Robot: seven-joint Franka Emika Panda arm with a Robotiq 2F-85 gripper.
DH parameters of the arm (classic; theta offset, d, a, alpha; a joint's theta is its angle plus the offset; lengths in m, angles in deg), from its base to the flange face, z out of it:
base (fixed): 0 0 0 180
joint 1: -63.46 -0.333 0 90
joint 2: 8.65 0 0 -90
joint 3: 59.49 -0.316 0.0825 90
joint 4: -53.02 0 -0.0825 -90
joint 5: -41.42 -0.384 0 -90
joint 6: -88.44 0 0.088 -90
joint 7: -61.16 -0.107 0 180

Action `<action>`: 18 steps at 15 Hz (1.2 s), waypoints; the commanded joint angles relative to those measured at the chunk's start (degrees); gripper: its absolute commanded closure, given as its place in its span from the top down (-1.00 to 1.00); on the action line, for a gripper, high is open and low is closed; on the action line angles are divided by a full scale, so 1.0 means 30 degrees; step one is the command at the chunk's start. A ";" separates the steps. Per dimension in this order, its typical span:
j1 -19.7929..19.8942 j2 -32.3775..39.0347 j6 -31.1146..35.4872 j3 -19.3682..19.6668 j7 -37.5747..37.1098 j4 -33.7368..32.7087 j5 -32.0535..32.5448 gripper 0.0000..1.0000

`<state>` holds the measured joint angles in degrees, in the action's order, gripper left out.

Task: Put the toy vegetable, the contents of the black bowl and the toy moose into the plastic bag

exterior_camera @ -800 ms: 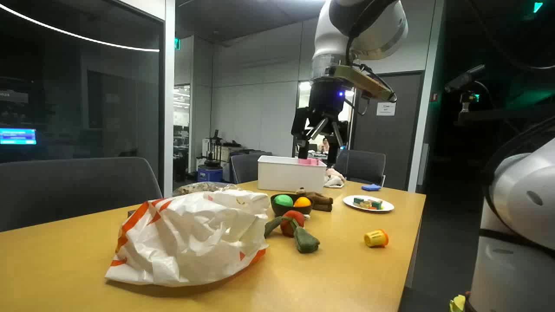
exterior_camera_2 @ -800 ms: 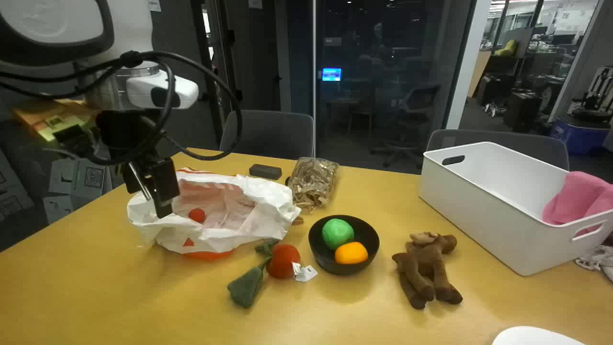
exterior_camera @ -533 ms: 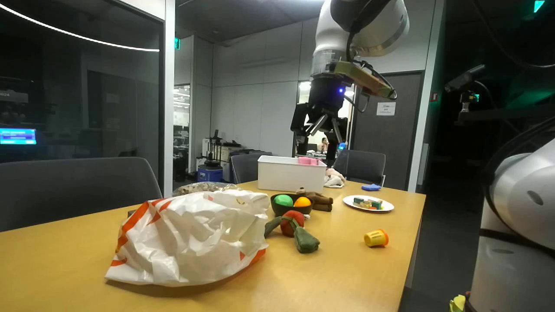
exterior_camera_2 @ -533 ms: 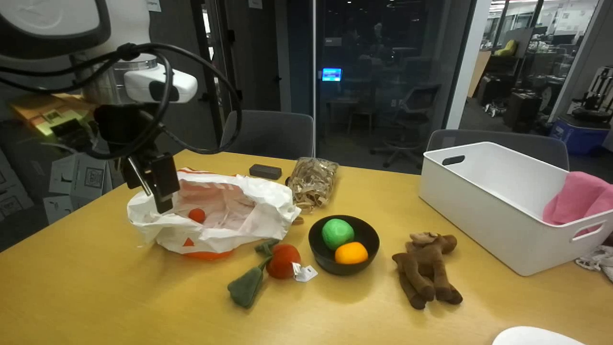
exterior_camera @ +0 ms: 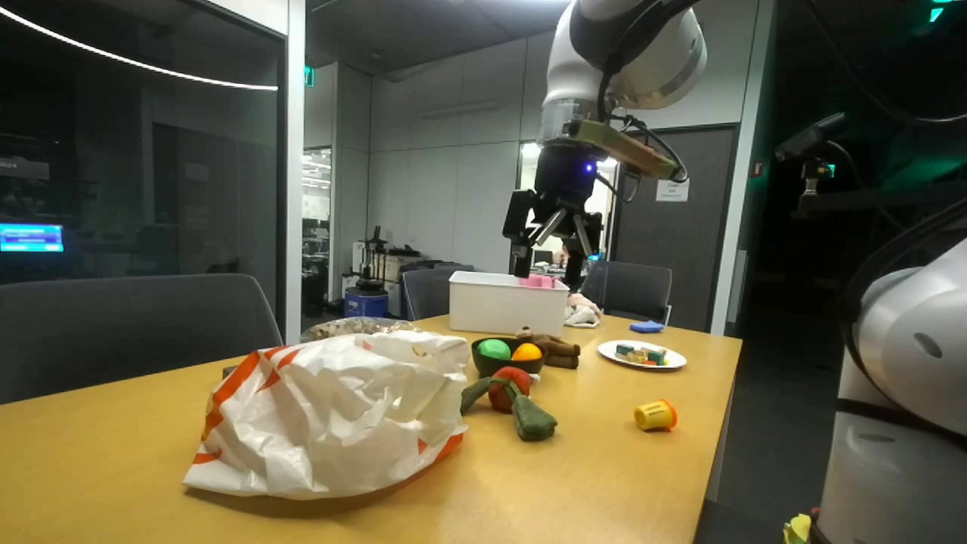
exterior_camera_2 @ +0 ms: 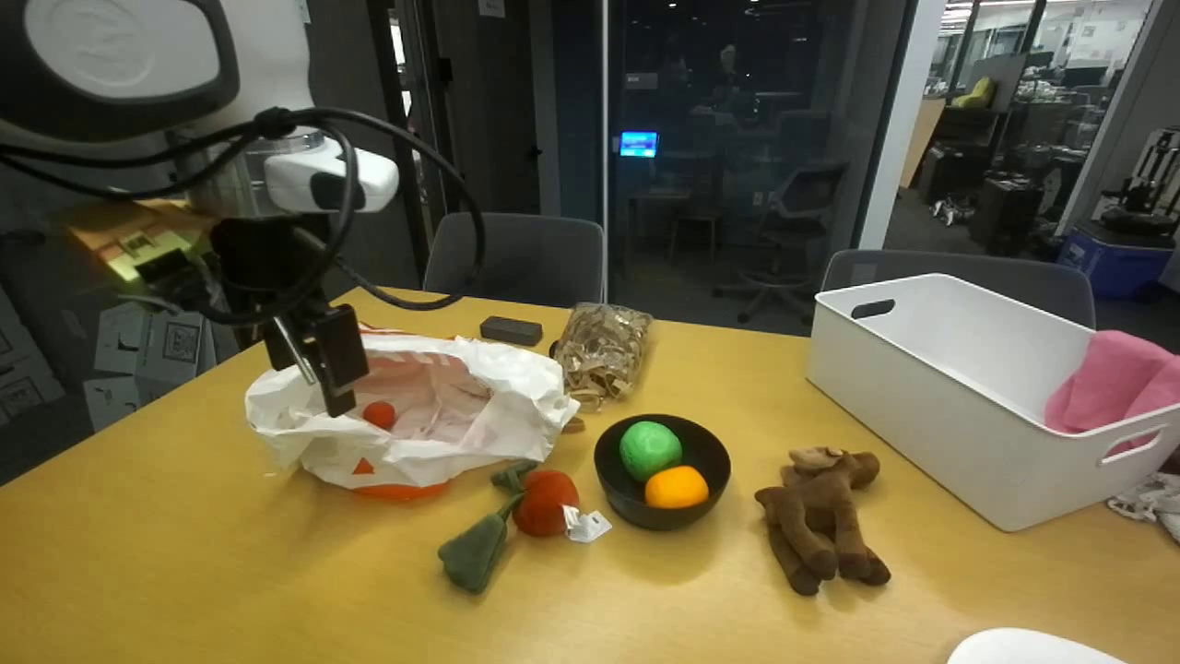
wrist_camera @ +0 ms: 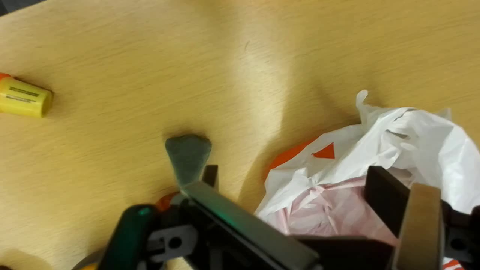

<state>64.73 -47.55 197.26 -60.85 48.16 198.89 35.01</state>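
The gripper [exterior_camera: 548, 276] is held above the table [exterior_camera_2: 277, 572], its fingers [wrist_camera: 388, 202] spread well apart; in the wrist view, bare tabletop and part of the plastic bag [exterior_camera_2: 433, 461] are seen through the gap. In an exterior view the gripper is placed farthest left of the black bowl [exterior_camera_2: 629, 505], and one finger is seen across the bag's mouth. The bag is set left of the bowl with its mouth gaping, and a small round red object [exterior_camera_2: 379, 414] is shown inside it. Behind the bowl and to its left, a dark box [exterior_camera_2: 511, 330] is found. The red and green toy vegetable [exterior_camera_2: 546, 504] is laid on the table just beside the bowl, on its left; whether a leaf is touched by the bag cannot be told. Behind the bowl, slightly leftward, a clear packet of brown shreds [exterior_camera_2: 604, 350] is seen. In the bowl itself a green piece [exterior_camera_2: 650, 449] and an orange piece [exterior_camera_2: 678, 487] are held. To the bowl's right the brown toy moose [exterior_camera_2: 823, 516] is laid on the table. Farther right and back from the bowl, a white bin [exterior_camera_2: 922, 415] is placed, with a pink cloth [exterior_camera_2: 1120, 378] at its right end. In an exterior view, a white plate [exterior_camera: 609, 352] bearing small blocks [exterior_camera: 642, 355] and a tipped yellow cup [exterior_camera: 656, 415] are shown right of the bowl.
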 commanded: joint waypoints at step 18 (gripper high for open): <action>0.2447 1.5936 0.8654 0.2765 0.1922 -0.5194 -0.0798 1.00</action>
<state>72.24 -4.51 222.53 -52.97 52.17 187.25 34.37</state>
